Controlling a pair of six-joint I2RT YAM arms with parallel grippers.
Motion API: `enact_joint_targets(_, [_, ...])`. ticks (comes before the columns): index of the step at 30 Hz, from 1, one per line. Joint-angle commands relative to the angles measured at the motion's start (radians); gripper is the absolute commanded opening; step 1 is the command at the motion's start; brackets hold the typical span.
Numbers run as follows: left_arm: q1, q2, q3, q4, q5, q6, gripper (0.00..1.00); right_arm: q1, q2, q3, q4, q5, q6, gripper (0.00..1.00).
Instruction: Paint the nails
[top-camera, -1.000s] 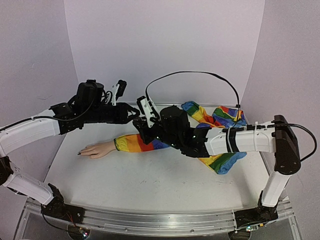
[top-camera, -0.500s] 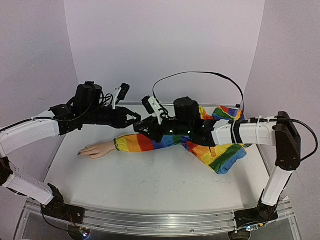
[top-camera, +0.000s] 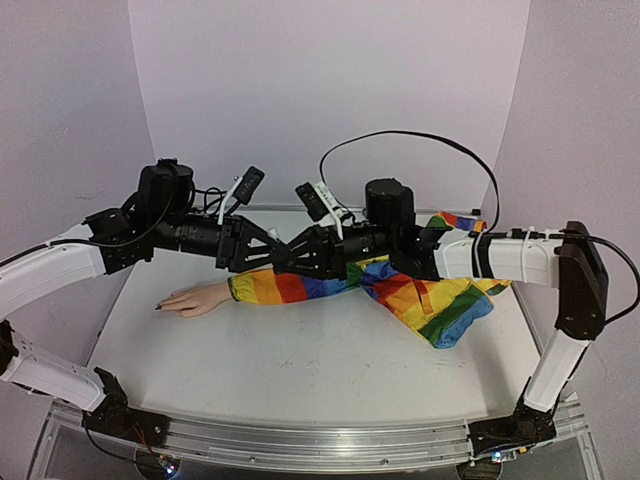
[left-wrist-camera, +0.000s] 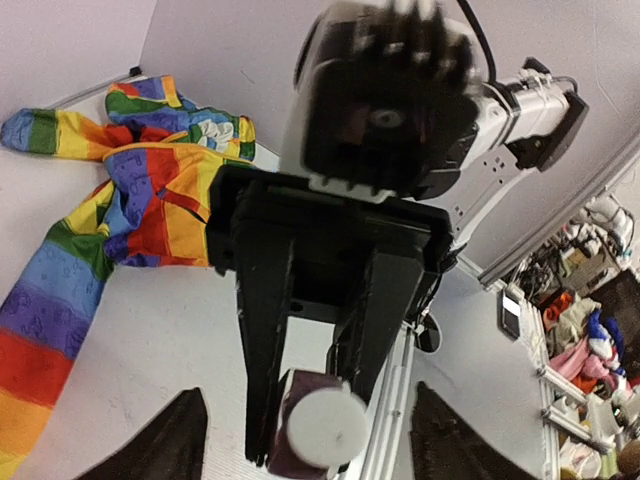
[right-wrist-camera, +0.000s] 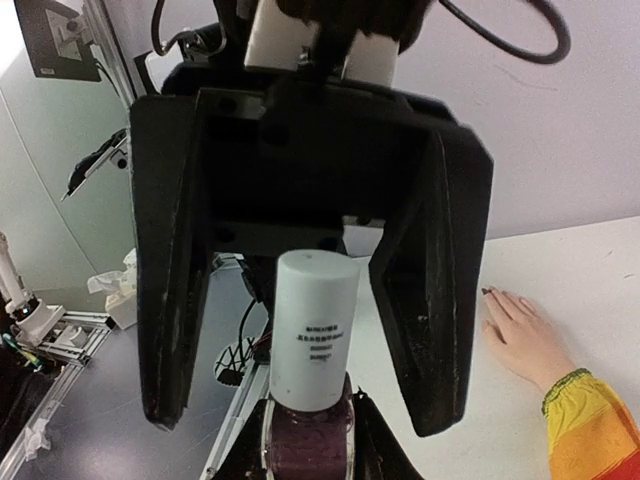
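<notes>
I saw the mannequin hand (top-camera: 195, 298) lying on the table (top-camera: 300, 370), left of centre, its nails (right-wrist-camera: 489, 291) at its left end; the sleeve (top-camera: 290, 287) ran rightward from the wrist to a heap of cloth (top-camera: 440, 300) at the right rear; above the sleeve the left gripper (top-camera: 272, 251) and right gripper (top-camera: 289, 262) met nose to nose; the polish bottle (right-wrist-camera: 312, 340) sat in the right gripper, its cap between the left gripper's spread fingers (right-wrist-camera: 165, 300), touching neither.

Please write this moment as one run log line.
left gripper: open around cap | right gripper: shut on polish bottle | nails: one painted, mannequin hand on table
</notes>
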Motion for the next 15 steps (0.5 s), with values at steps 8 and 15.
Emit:
enact_joint_targets(8, [-0.010, -0.165, 0.015, -0.071, -0.331, -0.127, 0.91, 0.041, -0.133, -0.060, 0.062, 0.379, -0.081, 0.00])
enact_joint_targets(15, [-0.010, -0.115, 0.054, 0.002, -0.367, -0.196, 0.75, 0.102, -0.084, -0.037, 0.058, 0.620, -0.084, 0.00])
